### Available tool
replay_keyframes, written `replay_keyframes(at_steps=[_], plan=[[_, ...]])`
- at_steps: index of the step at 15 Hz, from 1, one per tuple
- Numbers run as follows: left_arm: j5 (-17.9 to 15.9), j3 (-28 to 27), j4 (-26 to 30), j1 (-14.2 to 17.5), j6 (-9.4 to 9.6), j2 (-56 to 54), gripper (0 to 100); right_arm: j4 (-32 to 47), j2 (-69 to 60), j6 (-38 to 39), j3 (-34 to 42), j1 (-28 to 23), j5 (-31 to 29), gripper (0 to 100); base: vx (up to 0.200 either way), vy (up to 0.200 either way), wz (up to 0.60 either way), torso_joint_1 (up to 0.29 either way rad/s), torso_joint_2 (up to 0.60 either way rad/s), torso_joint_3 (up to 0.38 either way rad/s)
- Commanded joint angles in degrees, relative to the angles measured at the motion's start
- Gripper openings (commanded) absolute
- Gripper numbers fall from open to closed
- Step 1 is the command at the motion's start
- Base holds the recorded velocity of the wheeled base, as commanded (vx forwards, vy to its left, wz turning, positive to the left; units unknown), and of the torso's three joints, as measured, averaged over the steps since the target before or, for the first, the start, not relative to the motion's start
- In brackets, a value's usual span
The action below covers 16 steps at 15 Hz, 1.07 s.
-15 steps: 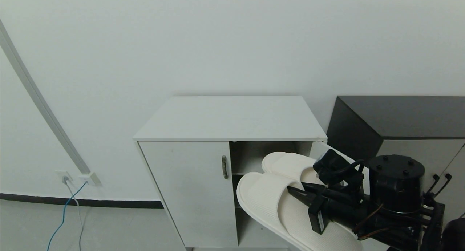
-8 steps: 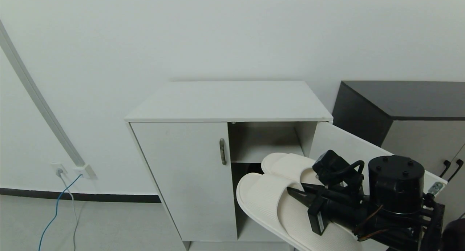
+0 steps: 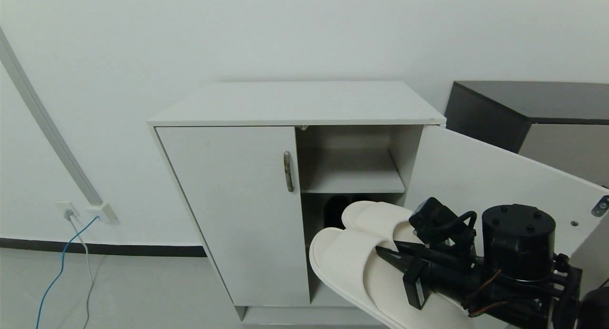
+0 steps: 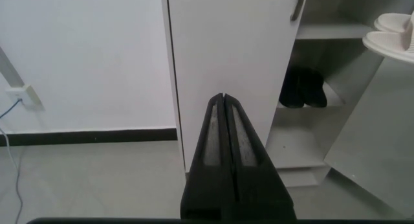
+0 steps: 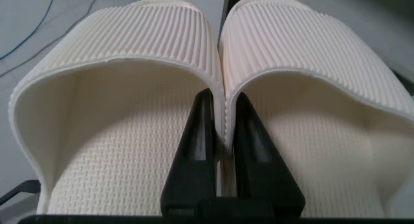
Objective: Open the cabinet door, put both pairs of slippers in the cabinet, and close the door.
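Note:
A white cabinet [image 3: 295, 100] stands against the wall, its left door [image 3: 228, 200] closed and its right door [image 3: 485, 172] swung open. Inside, an upper shelf [image 3: 349, 176] lies bare. Below it sits a dark pair of slippers [image 4: 303, 88], glimpsed as a dark shape [image 3: 335, 210] in the head view. My right gripper [image 3: 380, 249] is shut on the touching inner edges of a white ribbed pair of slippers [image 5: 129, 75], held toes forward just before the opening [image 3: 347, 267]. My left gripper [image 4: 224, 98] is shut on nothing, low before the closed door.
A black cabinet [image 3: 523, 110] stands to the right, behind the open door. A wall socket with cables [image 3: 71, 214] and a slanted wall conduit [image 3: 43, 124] are at the left. Grey floor [image 4: 97, 179] lies before the cabinet.
The head camera has moved, so the cabinet shows larger, with more of its inside and its open door. The right gripper keeps the white slippers at the same spot in the picture.

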Motion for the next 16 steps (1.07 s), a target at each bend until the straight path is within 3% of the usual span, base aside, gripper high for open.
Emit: replay_keyframes(at_steps=[1,10,16], plan=[[0.01,0.00,0.00,0.04,0.00,0.07,0,-0.02,0.09,-0.04,0.10,0.02,0.02,0,0.000,0.000,0.00,-0.124,0.46,0.325],[0.01,0.00,0.00,0.04,0.00,0.07,0,-0.02,0.18,-0.22,0.28,0.19,0.02,0,0.000,0.000,0.00,-0.064,0.44,0.371],[0.01,0.00,0.00,0.04,-0.09,0.07,0,-0.02,0.27,-0.22,0.37,0.37,0.02,0,0.000,0.000,0.00,0.000,0.02,0.018]])
